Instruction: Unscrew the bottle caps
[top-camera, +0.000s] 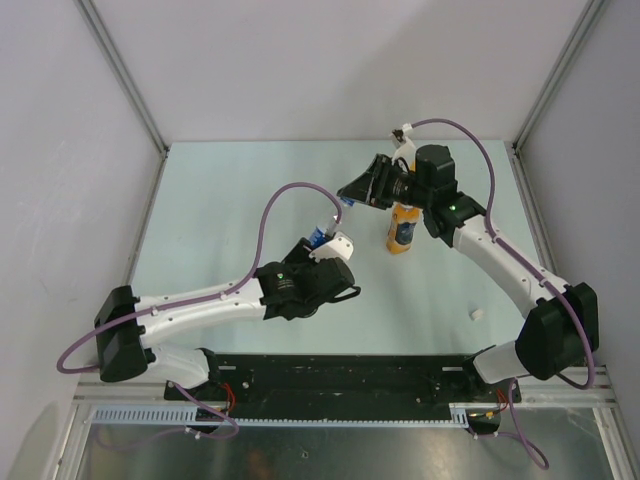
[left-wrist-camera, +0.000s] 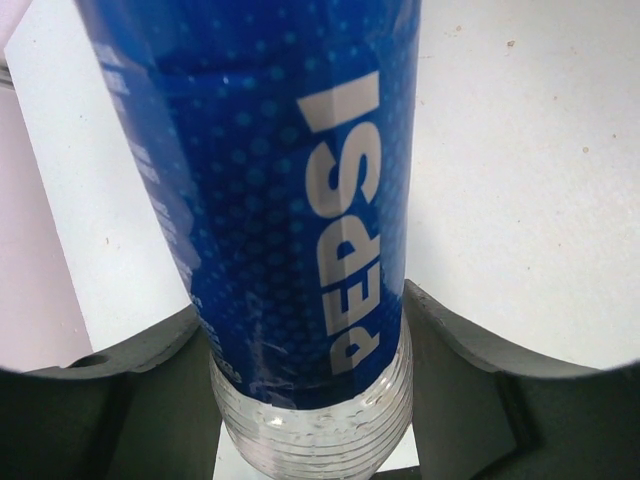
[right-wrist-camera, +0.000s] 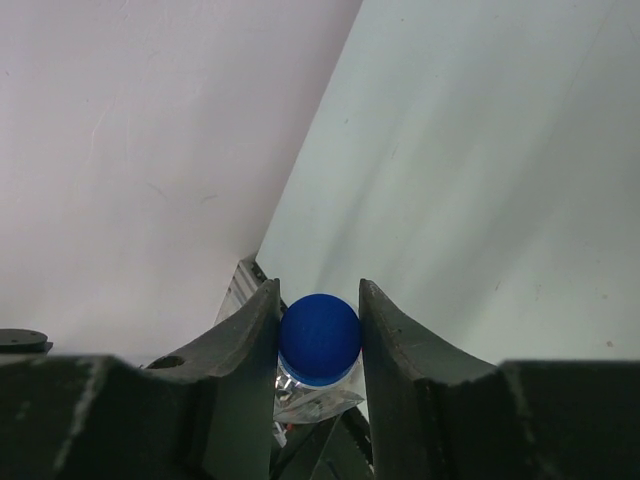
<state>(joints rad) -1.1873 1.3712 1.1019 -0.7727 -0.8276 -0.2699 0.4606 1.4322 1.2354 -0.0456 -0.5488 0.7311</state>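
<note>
Top external view: a pale green table (top-camera: 240, 190) fills a booth closed by plain grey walls (top-camera: 60, 150) on three sides, with metal frame posts (top-camera: 125, 75) rising at the far corners. A black rail (top-camera: 340, 385) along the near edge carries both arm bases, and purple cables (top-camera: 290, 190) loop above the arms.

Near the table's middle the left gripper (top-camera: 330, 243) holds a clear Pepsi bottle (left-wrist-camera: 300, 200). Left wrist view: the jaws stand part open and press both sides of the ribbed clear section just below the blue label; bare table lies behind the bottle.

Right wrist view: the right gripper (right-wrist-camera: 319, 300) is clamped on the blue cap (right-wrist-camera: 319, 338) at the top of the Pepsi bottle, one finger touching each side. Beyond it the table meets a grey wall.

An orange bottle (top-camera: 402, 232) with a blue label stands upright to the right of the Pepsi bottle, apart from it. The right arm's wrist passes over it and hides its top, so whether it carries a cap cannot be told. A white cap (top-camera: 476, 315) lies loose on the table, well apart from the Pepsi bottle, to its near right.
</note>
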